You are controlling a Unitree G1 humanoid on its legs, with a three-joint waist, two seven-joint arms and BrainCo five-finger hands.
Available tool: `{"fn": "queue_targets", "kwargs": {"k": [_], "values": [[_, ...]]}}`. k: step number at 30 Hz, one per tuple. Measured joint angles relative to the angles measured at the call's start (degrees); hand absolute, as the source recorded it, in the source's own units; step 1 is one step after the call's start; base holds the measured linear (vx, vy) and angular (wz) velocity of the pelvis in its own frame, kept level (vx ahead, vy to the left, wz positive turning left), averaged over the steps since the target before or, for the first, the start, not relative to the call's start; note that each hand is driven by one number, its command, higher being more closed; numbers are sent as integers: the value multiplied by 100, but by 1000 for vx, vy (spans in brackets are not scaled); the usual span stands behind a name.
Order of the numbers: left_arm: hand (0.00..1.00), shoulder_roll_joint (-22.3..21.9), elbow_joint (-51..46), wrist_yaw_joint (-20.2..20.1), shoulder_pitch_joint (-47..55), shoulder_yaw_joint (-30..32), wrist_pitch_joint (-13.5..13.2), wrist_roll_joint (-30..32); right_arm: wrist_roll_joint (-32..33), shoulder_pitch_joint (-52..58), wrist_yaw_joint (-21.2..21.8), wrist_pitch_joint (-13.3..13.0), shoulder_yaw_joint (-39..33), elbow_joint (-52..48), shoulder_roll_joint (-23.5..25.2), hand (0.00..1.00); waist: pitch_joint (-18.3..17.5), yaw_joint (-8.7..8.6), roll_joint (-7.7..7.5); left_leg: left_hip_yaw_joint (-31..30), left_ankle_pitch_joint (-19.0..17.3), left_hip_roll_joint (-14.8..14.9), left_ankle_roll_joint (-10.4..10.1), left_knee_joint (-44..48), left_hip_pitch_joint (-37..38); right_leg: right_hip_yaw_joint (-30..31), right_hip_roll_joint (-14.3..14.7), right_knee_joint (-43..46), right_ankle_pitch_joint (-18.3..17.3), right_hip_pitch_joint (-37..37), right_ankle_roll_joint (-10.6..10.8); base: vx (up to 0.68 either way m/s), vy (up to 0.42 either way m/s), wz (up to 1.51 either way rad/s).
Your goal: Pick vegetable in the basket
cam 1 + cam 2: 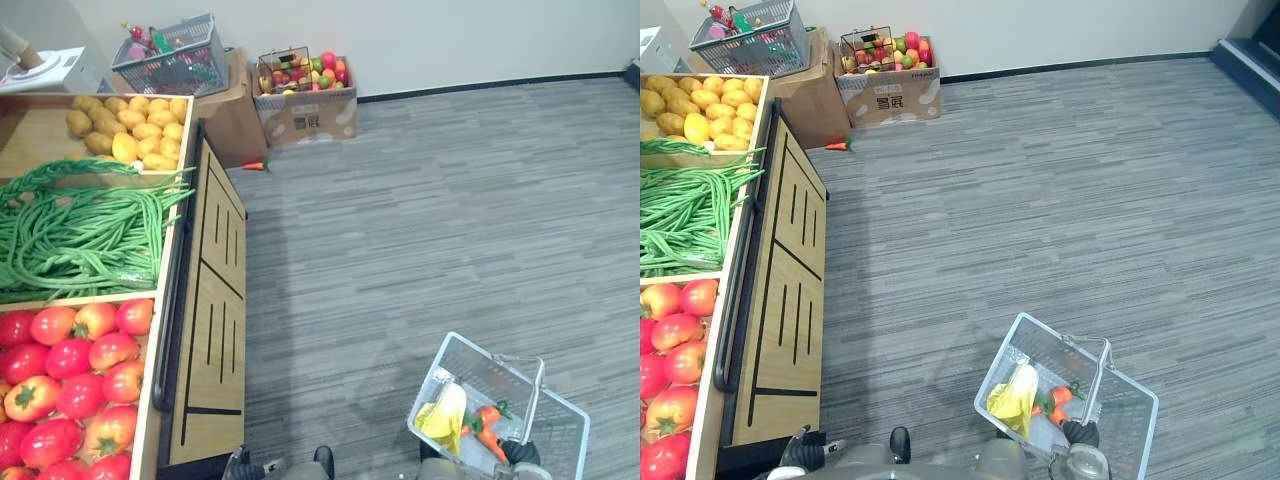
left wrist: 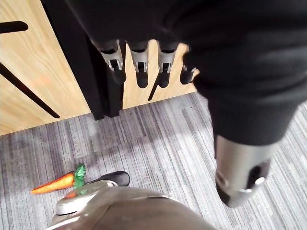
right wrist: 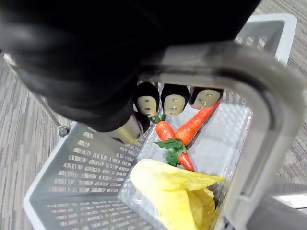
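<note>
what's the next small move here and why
Probably lift the left hand toward the tomatoes on the stand: it hangs open and empty by the stand's wooden front, while the right hand is curled round the basket handle, with carrots already inside.

Grey striped carpet (image 1: 420,220), white wall (image 1: 450,40), wooden stand (image 1: 215,330)

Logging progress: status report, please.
Left hand open by stand. Right hand shut on basket handle. Carrots in basket. Stray carrot on floor.
</note>
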Motion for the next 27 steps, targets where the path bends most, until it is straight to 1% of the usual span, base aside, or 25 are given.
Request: {"fn": "queue_targets", "kwargs": {"k": [5,9,12,14,16,21,27], "values": [[0,30,218,-84,11,86,9,-317,183,110,7,3,-10,40,145,100,-169,-40,-58,62,34,86,-17,-192,180,44,95,-18,0,37,0,26,-39,-12],[0,34,413,-93,9,198,19,-690,212,151,43,16,0,118,283,100,-286,-54,-179,116,30,107,-23,-222,338,-9,105,-124,13,232,16,17,-10,-2],[0,34,455,-101,29,298,46,-729,221,225,133,19,7,280,295,100,-416,-40,-231,13,32,95,-23,-263,388,-111,86,-235,24,375,33,-1,-5,16],[0,47,569,-125,28,301,71,-906,302,289,145,27,11,306,304,100,-512,-45,-238,-37,40,91,-26,-282,392,-223,71,-303,25,438,34,4,-13,23],[0,46,607,-139,22,302,82,-916,464,325,179,51,11,305,323,100,-544,-50,-229,-156,58,92,-42,-292,394,-319,73,-343,24,508,34,8,-24,18],[0,32,635,-144,27,301,84,-917,761,328,245,63,6,467,333,100,-589,-41,-201,-217,110,123,-77,-398,492,-434,111,-424,25,646,34,13,-24,11],[0,52,746,-185,4,291,85,-920,1077,332,242,71,-7,569,348,100,-625,-51,-211,-336,173,123,-89,-509,585,-581,115,-506,25,814,34,9,-18,11]]}}
